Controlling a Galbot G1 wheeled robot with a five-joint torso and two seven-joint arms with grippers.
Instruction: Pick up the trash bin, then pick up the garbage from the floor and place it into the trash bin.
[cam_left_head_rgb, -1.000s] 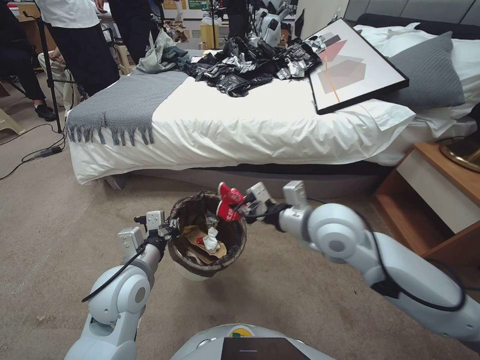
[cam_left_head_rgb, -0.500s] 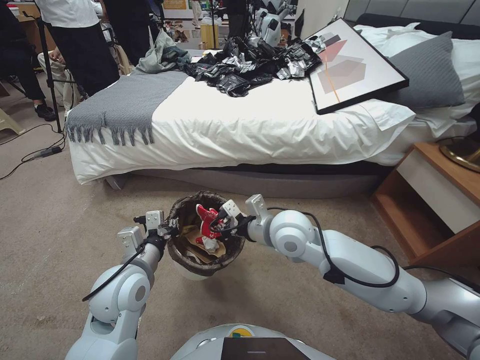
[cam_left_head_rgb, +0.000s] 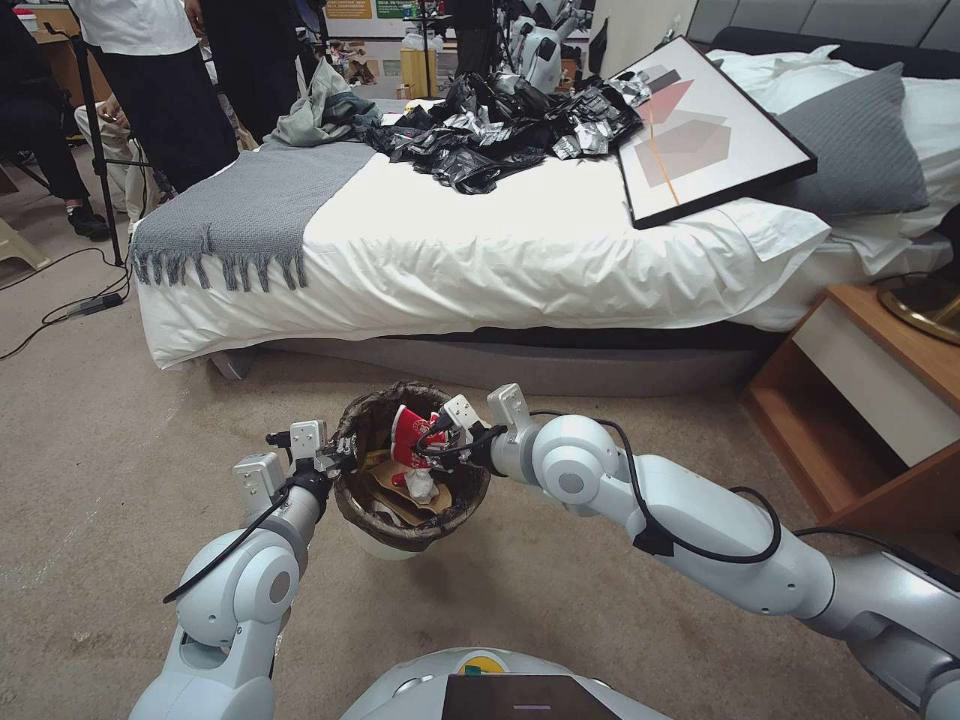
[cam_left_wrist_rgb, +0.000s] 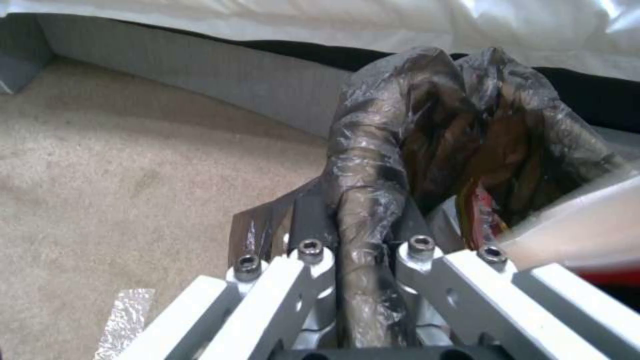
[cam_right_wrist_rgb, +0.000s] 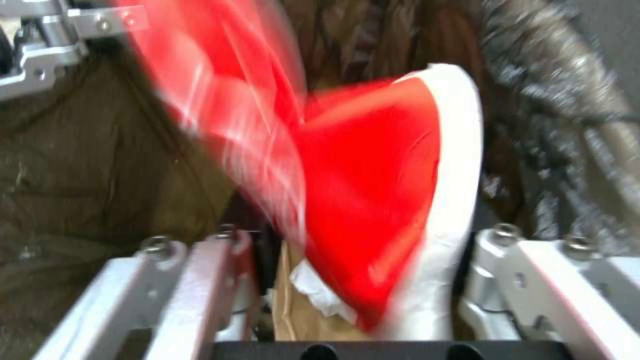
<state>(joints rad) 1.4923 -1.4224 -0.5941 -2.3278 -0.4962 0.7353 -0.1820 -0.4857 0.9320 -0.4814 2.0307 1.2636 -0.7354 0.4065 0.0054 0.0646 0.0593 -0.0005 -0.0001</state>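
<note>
Red-and-white wrapper (cam_left_head_rgb: 407, 432) hangs over the bin's (cam_left_head_rgb: 412, 520) mouth, just before the right pincer (cam_left_head_rgb: 437, 437), whose fingers stand spread either side of it in the right wrist view (cam_right_wrist_rgb: 373, 210); whether they touch it I cannot tell. Left pincer (cam_left_head_rgb: 338, 462) is pressed together on the rim's dark liner (cam_left_wrist_rgb: 373, 190), holding the bin off the carpet (cam_left_head_rgb: 110, 440). Inside lie one tan paper bag (cam_left_head_rgb: 395, 495) and one white tissue wad (cam_left_head_rgb: 421, 485). One bed (cam_left_head_rgb: 500, 250) stands behind.
</note>
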